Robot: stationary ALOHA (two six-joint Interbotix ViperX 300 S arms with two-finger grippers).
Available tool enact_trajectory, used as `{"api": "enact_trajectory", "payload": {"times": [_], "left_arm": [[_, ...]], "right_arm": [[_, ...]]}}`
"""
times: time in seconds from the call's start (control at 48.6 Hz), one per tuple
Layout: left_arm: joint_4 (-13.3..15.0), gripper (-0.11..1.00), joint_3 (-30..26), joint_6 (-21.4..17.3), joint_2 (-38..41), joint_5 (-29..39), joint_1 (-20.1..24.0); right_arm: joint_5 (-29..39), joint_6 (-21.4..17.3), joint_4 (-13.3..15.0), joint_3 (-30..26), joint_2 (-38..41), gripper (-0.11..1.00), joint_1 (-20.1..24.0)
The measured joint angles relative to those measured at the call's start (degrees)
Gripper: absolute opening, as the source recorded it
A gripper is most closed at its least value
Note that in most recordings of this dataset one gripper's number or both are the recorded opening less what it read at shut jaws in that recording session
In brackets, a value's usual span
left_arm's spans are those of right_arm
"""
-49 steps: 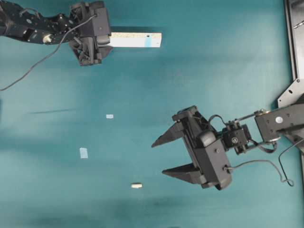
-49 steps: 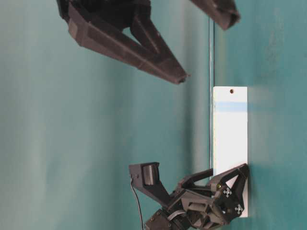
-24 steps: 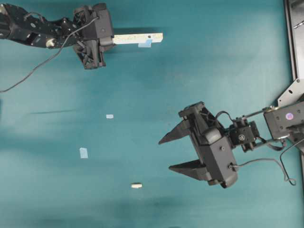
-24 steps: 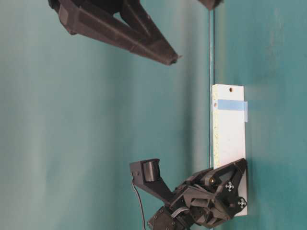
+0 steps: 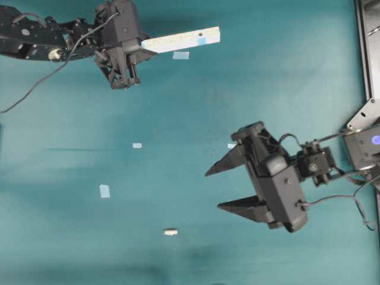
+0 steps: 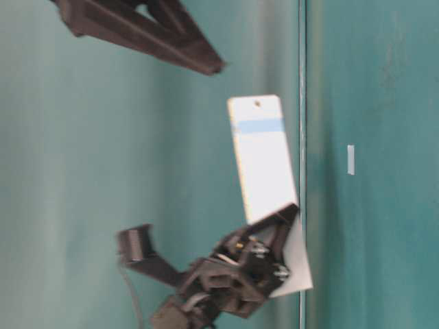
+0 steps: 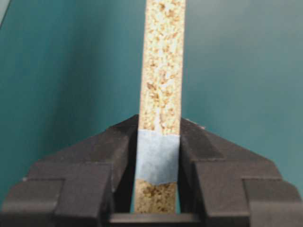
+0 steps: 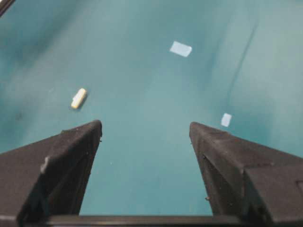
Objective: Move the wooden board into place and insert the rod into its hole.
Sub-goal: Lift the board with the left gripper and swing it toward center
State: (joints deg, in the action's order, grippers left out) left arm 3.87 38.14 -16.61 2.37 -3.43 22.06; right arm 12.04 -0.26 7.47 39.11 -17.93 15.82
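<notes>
From overhead, the left gripper (image 5: 140,52) was clamped on one end of the wooden board (image 5: 181,40), which stuck out to the right, its far end angled slightly up in the picture, the hole (image 5: 202,34) near that far end beside a blue tape band. A loose tape square (image 5: 181,55) lay just under it. The right gripper (image 5: 217,189) hung with jaws spread wide, nothing between them, and the rod (image 5: 170,232) lay on the mat well to its lower left.

At table level, the board (image 6: 264,161) stood clear of the surface, tilted.

The left wrist view showed both fingers (image 7: 90,161) pressed against the board's (image 7: 161,71) faces.

The right wrist view showed gaping jaws, the rod (image 8: 78,98) ahead, untouched.
</notes>
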Motion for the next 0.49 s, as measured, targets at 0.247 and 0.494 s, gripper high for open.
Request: {"api": "enact_trajectory", "payload": {"times": [0.247,0.494], "left_arm": [[0.09,0.22,-2.46,8.61,-1.32,3.87,-6.5],[0.09,0.22,-7.91,12.04,3.43,3.96,-13.01]], "right_arm": [[5.54,0.0,0.44,-0.26,-3.87,0.83,0.0],[9.4,0.0,2.99,-0.26,-6.24,0.83,0.0]]}}
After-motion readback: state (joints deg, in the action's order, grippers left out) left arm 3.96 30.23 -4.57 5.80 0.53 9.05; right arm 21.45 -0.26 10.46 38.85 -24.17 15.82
